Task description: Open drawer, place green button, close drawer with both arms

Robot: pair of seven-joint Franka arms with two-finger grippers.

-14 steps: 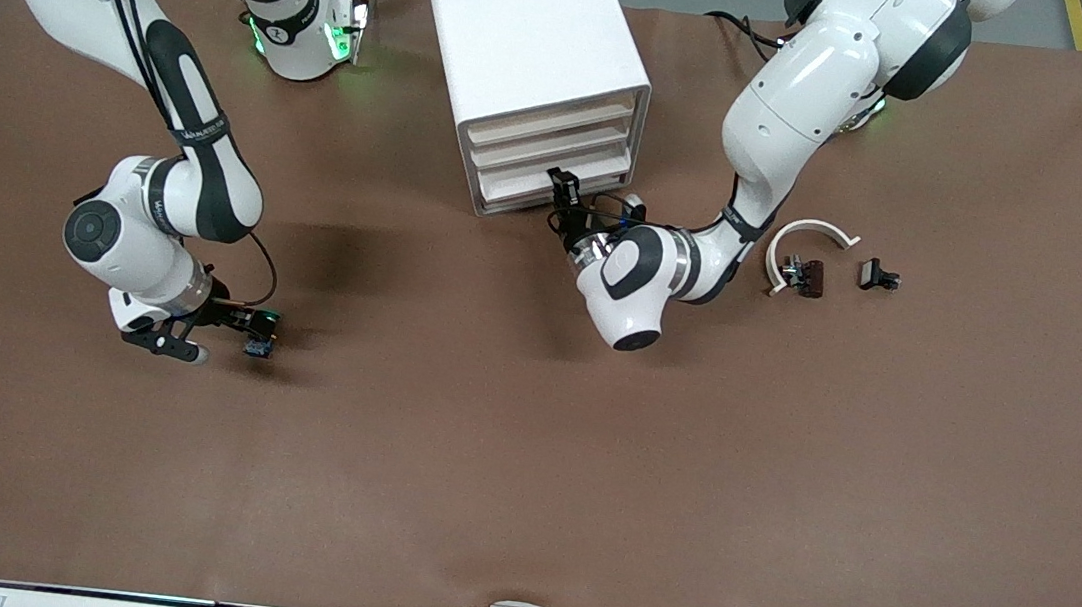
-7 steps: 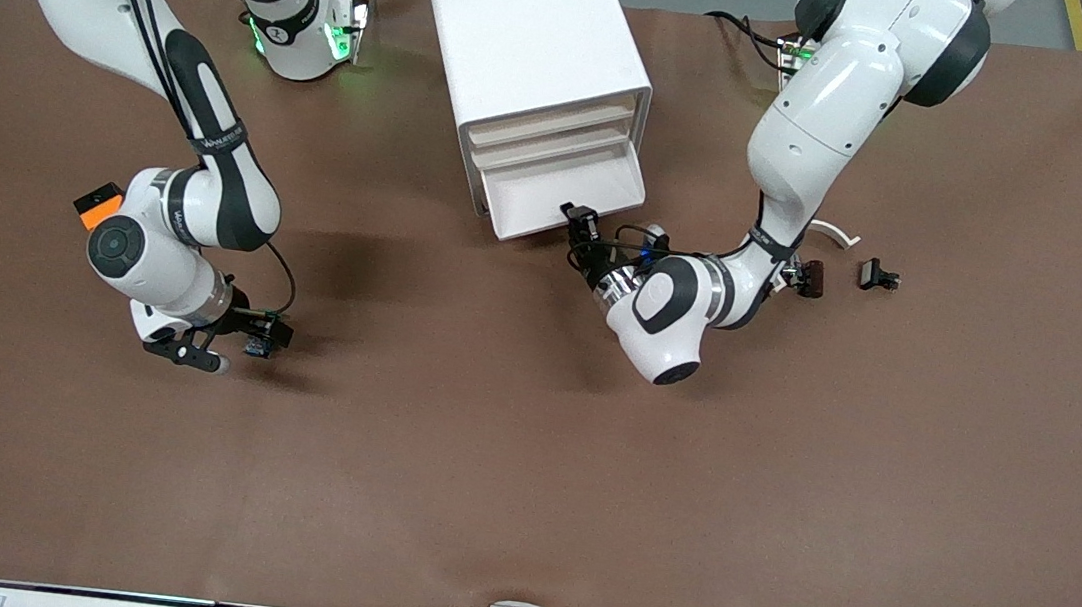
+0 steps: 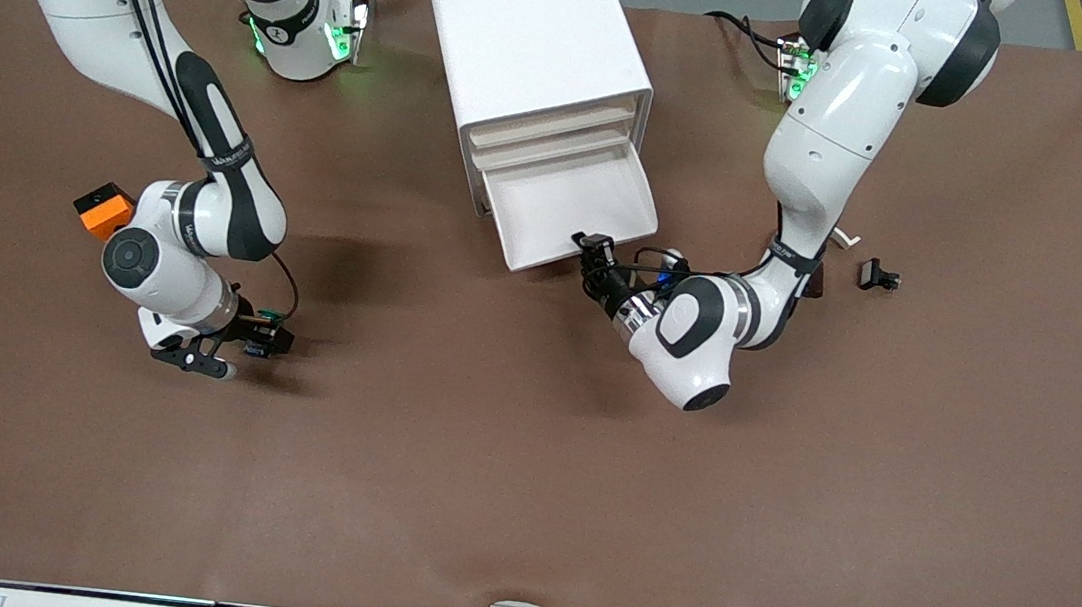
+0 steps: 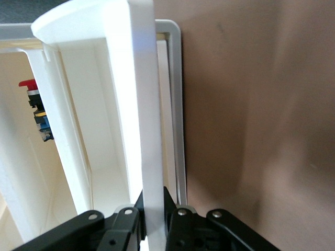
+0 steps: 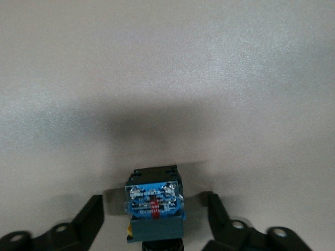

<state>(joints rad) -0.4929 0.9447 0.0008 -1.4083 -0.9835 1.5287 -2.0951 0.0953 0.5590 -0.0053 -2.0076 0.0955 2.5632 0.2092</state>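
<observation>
Since the earlier frame your left tool (image 3: 593,245), clamped on the drawer (image 3: 566,208) front, pulled it out at center-top, so next close the right tool (image 3: 247,345), fingers apart around the button (image 5: 154,206).

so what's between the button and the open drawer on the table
Bare brown table, as the front view shows. The button sits between the right pincer's fingers; the left pincer grips the drawer front.

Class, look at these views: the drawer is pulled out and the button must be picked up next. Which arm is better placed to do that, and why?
The right arm. Its right gripper is open, straddling the button on the table. The left gripper is shut on the drawer's front edge, so that arm is occupied.
</observation>
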